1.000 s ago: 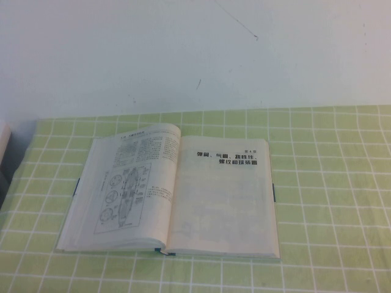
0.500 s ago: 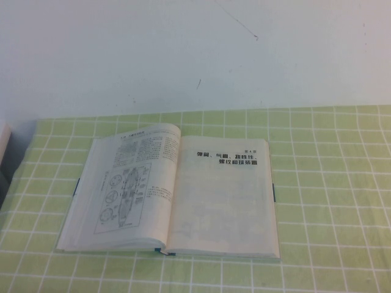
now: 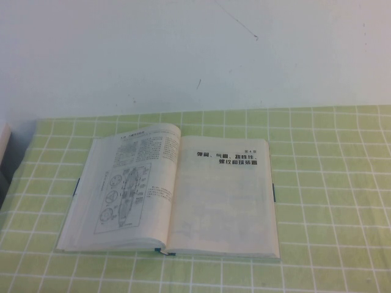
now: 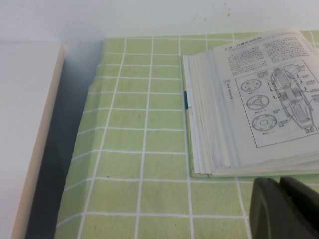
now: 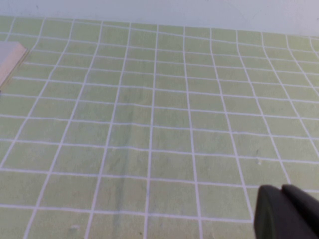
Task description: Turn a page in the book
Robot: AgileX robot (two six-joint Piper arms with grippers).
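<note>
The book (image 3: 174,195) lies open and flat on the green checked cloth, its dark cover edges showing at both sides. The page (image 3: 125,186) with text and a tall three-circle diagram lies face up on the left half; the right half shows a bold chapter title. In the left wrist view the page (image 4: 271,107) tops the left stack of the book (image 4: 207,129). My left gripper (image 4: 280,181) hovers just off the book's near left corner, fingers together, holding nothing. My right gripper (image 5: 281,189) is shut over bare cloth, away from the book. Neither gripper shows in the high view.
A pale flat board (image 4: 30,139) stands off the table's left edge, with a dark gap beside it; its edge (image 3: 3,143) shows in the high view. A white wall backs the table. The green cloth (image 3: 330,183) stretches right of the book.
</note>
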